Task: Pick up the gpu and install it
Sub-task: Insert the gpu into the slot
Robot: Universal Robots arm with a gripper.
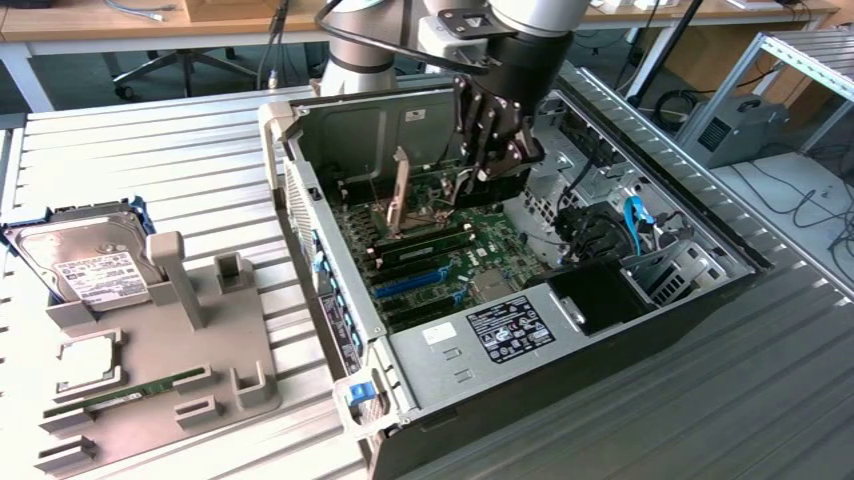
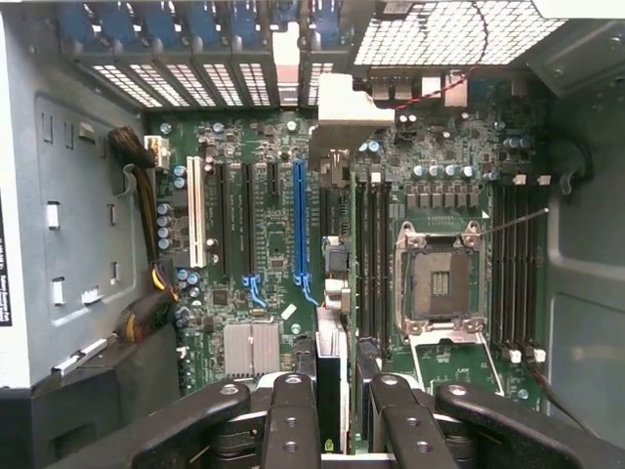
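The gripper (image 1: 497, 150) clamps the gpu (image 1: 398, 200) edge-on, upright above the motherboard (image 2: 264, 244) near the back wall of the open computer case (image 1: 694, 300), aligned over 1 blue expansion slot (image 2: 299, 230) for seating.

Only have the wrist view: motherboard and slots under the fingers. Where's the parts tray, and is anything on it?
Observer: The grey parts tray sits outside the open black computer case, on the exterior view's left. It holds the silver hard drive with white label.
Operator: RAM there too?
Observer: Yes, the slim green RAM stick lies in a tray groove.
Operator: Gripper height?
Observer: The gripper is down inside the case above the green motherboard, holding the thin dark gpu card on edge below its fingers.
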